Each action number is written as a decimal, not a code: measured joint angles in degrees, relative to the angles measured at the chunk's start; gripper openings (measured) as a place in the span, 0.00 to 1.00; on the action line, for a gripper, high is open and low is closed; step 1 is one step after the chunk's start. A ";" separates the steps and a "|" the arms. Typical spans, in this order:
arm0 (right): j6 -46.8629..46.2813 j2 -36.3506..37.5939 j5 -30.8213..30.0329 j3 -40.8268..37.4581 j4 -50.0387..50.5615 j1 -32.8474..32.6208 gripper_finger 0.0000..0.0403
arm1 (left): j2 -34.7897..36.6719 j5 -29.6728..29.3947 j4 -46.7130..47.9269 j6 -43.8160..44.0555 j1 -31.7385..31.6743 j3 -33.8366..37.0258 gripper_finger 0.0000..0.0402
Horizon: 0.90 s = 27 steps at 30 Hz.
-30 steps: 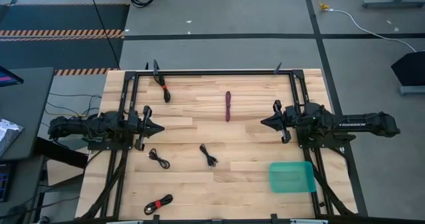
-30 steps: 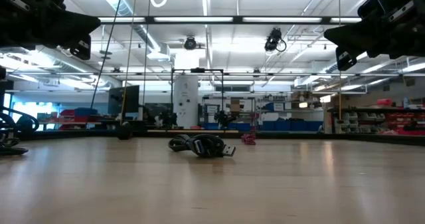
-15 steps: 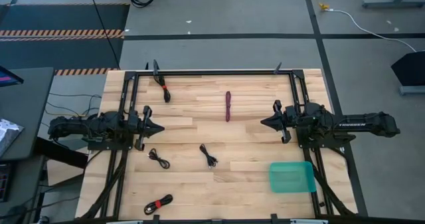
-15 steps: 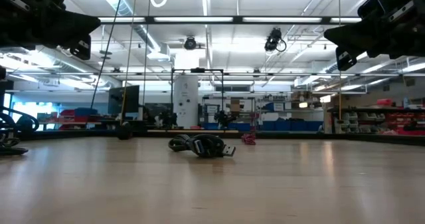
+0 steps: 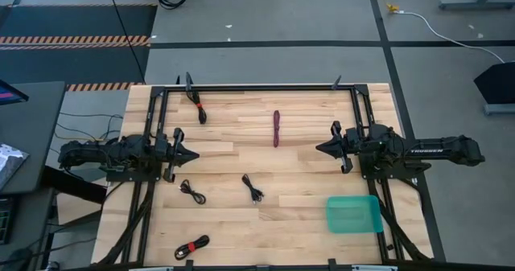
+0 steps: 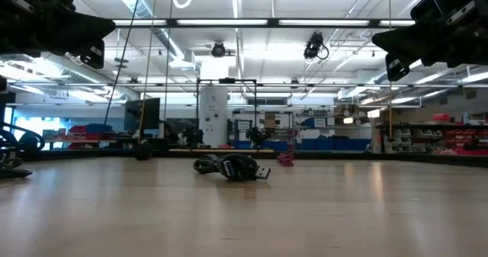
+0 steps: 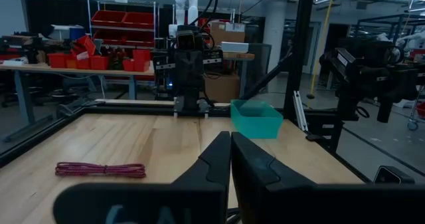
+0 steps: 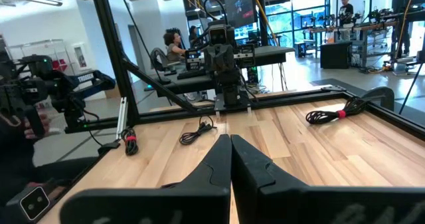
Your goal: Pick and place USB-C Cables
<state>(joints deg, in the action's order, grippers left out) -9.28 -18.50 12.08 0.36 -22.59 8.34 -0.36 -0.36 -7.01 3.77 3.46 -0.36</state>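
Observation:
Five small USB-C cable bundles lie flat on the wooden table. In the high view they are a black one with a red tie [image 5: 199, 110] near the far left, a maroon one [image 5: 276, 129] at the far centre, two black ones [image 5: 192, 192] [image 5: 253, 188] at the middle, and a black-and-red one [image 5: 191, 248] at the near edge. My left gripper [image 5: 196, 154] hovers shut over the table's left side. My right gripper [image 5: 318, 148] hovers shut over the right side, and the two point at each other. The left wrist view shows the maroon cable [image 7: 99, 169], the right wrist view a black cable [image 8: 196, 132].
A teal tray [image 5: 352, 214] sits at the table's near right corner, also seen in the left wrist view [image 7: 257, 117]. A black frame [image 5: 265, 87] rims the table's far edge and sides. Bare wood lies between the two grippers. People show in the room beyond [image 8: 174, 44].

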 joint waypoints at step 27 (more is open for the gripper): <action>0.00 -0.02 0.00 0.01 0.00 0.02 0.01 | 0.02 0.00 -0.03 1.86 -0.01 0.00 0.05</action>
<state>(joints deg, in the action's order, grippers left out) -9.28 -18.52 12.08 0.37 -22.59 8.36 -0.34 -0.36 -7.03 5.63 3.46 -0.36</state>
